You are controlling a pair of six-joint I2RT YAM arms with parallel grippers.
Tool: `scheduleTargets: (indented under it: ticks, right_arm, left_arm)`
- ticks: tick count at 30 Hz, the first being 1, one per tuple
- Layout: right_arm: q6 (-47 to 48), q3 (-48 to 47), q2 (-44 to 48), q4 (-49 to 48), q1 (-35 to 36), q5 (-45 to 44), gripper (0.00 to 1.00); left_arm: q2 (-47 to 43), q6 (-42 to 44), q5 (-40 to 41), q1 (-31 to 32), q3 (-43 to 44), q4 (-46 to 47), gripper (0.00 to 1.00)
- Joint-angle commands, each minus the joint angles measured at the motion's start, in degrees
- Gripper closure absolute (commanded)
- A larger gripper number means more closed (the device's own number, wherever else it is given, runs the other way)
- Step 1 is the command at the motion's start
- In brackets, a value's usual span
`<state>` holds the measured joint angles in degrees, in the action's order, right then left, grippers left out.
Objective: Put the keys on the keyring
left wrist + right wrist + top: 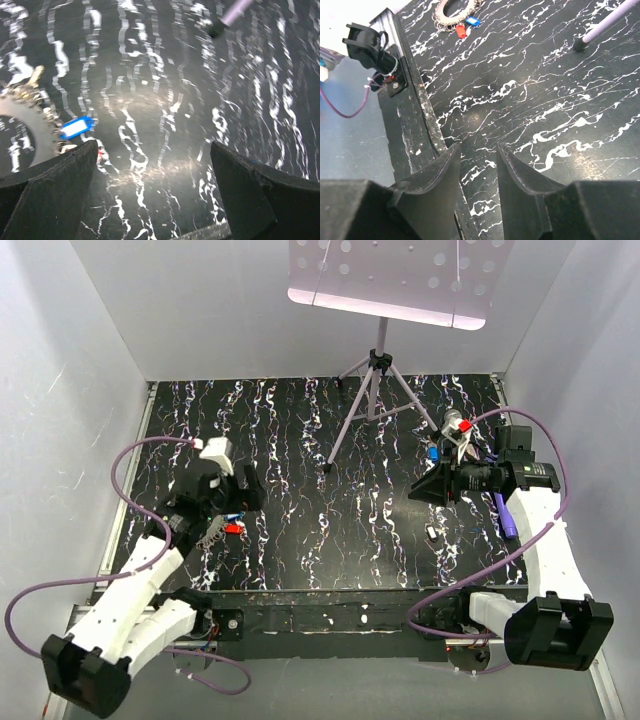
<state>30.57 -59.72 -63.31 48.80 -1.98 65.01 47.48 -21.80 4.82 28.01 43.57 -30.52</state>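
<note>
A black table (330, 550) streaked with white marbling was seen from above, with two white robot arms mounted at its near edge. The left gripper (154, 150) hovered low over the table's left side, its two dark fingers (55, 195) spread wide with only bare tabletop between them. Just beside that gripper's left finger lay the keyring (35, 120), a grey, toothed-looking loop resting flat on the table. A blue-headed key (76, 127) sat at the loop's outer edge and a red-headed key (461, 31) lay right next to it; whether either was threaded onto the loop could not be told. The right gripper (479, 150) was on the table's right side, well apart from the keyring and pointing toward it across the surface, its fingers (437, 172) a narrow gap apart and pinching nothing. Near the right gripper, at the far right of the table, was a small blue piece (433, 452), too small to make out. A pale purple tripod (375, 390) stood at the middle back of the table.
</note>
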Motion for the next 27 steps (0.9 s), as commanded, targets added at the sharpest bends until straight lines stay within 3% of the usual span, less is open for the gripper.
scheduleTargets:
  ticks: [1, 9, 14, 18, 20, 22, 23, 27]
  right_arm:
    - [-2.2, 1.7, 1.1, -2.7, -1.4, 7.0, 0.57]
    - [-4.4, 2.2, 4.0, -4.3, -1.3, 8.7, 0.55]
    - [-5.6, 2.1, 4.2, -4.8, -1.4, 8.3, 0.55]
    - [-5.5, 2.2, 4.2, -4.8, -1.3, 8.0, 0.55]
    - [-5.6, 2.2, 4.2, -4.9, -1.3, 7.8, 0.55]
    - [-5.6, 2.2, 4.3, -4.9, -1.4, 7.7, 0.55]
    - [-5.6, 2.2, 4.4, -5.0, -1.4, 7.6, 0.55]
    - [-5.6, 2.2, 4.2, -4.9, -1.3, 7.8, 0.55]
  left_arm:
    - [3.3, -1.8, -10.5, -12.3, -0.5, -0.8, 0.05]
    - [14.3, 4.4, -5.7, -22.4, 5.3, -4.8, 0.05]
    - [18.0, -1.2, -11.5, -31.5, 3.6, 1.9, 0.09]
    - [21.7, -6.8, -8.5, -34.3, 4.0, 3.9, 0.14]
    - [24.0, -7.8, -7.2, -35.8, 5.4, 3.4, 0.26]
    - [26.7, -5.2, -6.9, -36.3, 7.6, 1.7, 0.27]
    - [29.6, 1.6, -8.9, -36.4, 11.0, -2.3, 0.33]
    - [29.4, 12.2, -15.7, -36.3, 14.5, -10.5, 0.4]
